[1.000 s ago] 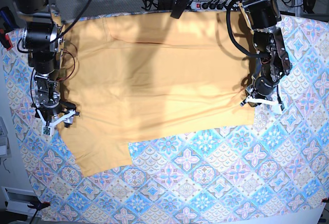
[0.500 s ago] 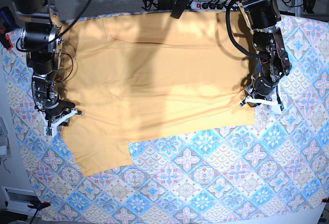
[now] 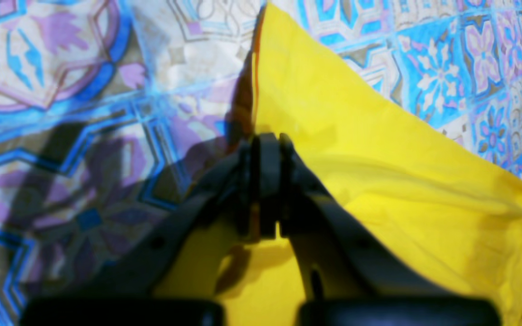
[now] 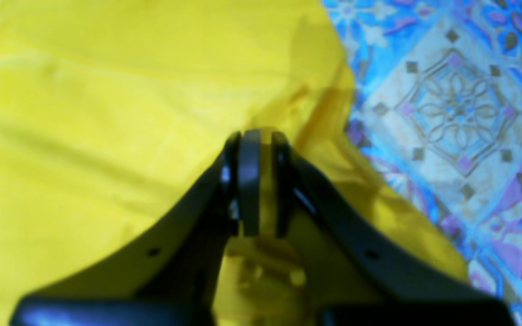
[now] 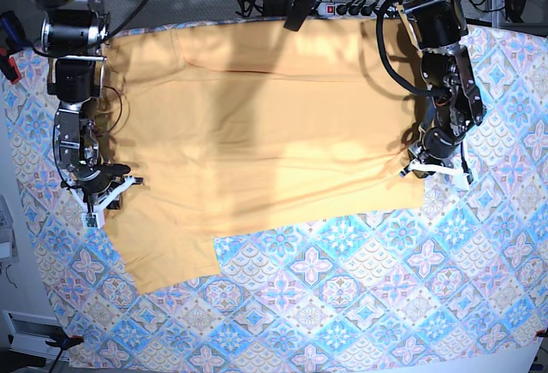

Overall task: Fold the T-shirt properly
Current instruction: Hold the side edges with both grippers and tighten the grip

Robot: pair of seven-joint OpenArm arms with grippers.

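T-shirt (image 5: 257, 125): pale yellow-orange, spread mostly flat on the tablecloth (image 5: 360, 296) between the 2 grippers; 1 sleeve lies below the right gripper in the base view, ending in a squared-off edge.

Left gripper (image 3: 265, 145): jaws pressed together on the shirt's side edge. In the left wrist view a fold of yellow cloth sits between the tips, with a thin reddish seam line running up from them. Cloth rises to a point ahead of the tips and falls away to the tool's right; bare tablecloth lies to its left.

Right gripper (image 4: 256, 140): jaws nearly together, with yellow cloth showing in the narrow gap between them and bunched beneath the fingers (image 4: 247, 181). It is just inside the shirt's opposite edge. Shirt fabric fills the area ahead and to the tool's left; the tablecloth shows to its right, just past a puckered hem.

Tablecloth: blue-and-pink tile pattern, exposed beside both tools.

Cables (image 5: 360, 1): black, gathered behind the shirt's far edge.
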